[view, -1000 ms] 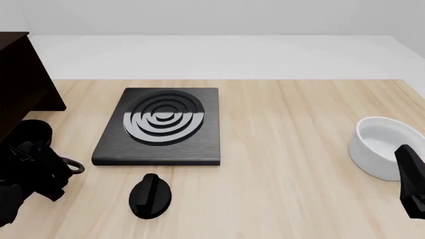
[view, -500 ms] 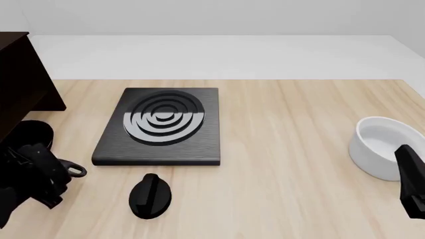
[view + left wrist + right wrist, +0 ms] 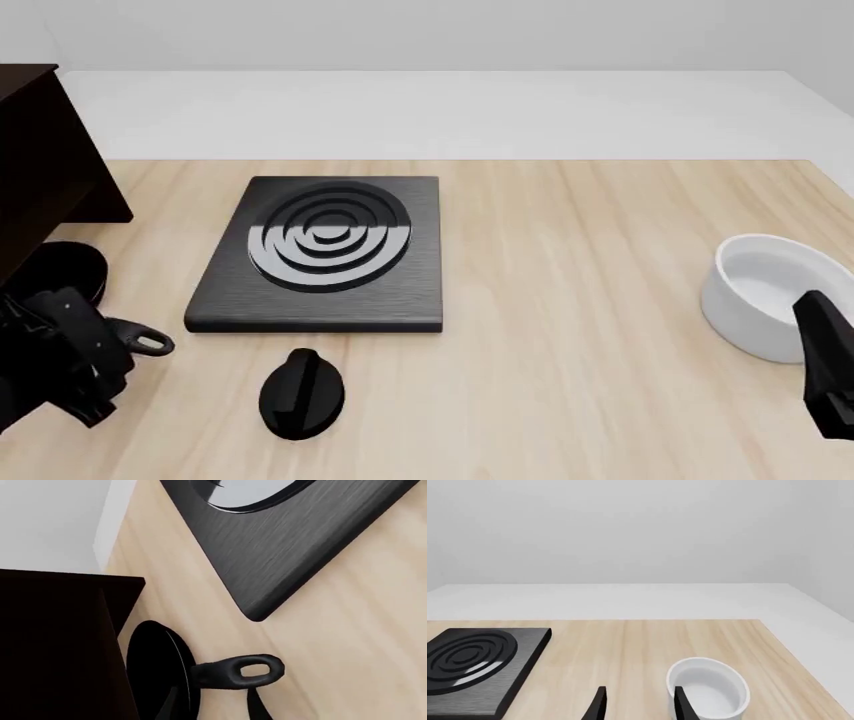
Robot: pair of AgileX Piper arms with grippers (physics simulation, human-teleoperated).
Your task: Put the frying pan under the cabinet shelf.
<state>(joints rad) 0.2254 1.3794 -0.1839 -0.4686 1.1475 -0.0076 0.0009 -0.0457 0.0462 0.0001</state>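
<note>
The left gripper [image 3: 100, 375] sits low at the left edge of the surface [image 3: 574, 300], near the front corner, its dark body tilted. Its fingers [image 3: 257, 707] stand a little apart behind the loop of the frying pan [image 3: 157, 675] handle — they hold nothing that shows. The right gripper [image 3: 637, 702] hangs over the right edge, level and pointing ahead, with its two thin fingers parted and nothing between them.

The frying pan is round, shallow and black, with a thin handle that ends in a loop. It lies at the left edge, its bowl tucked beside and partly under the cabinet shelf [image 3: 40, 170], and the loop sticks out toward the middle.

The cabinet shelf is very dark wood with flat boards. The surface is pale wood with fine grain. A square black hotplate [image 3: 327, 255] has shiny rings — its rim looks brushed. Near the front edge lies a small black oval knob [image 3: 302, 394]. A smooth white bowl [image 3: 767, 295] sits by the right edge.
</note>
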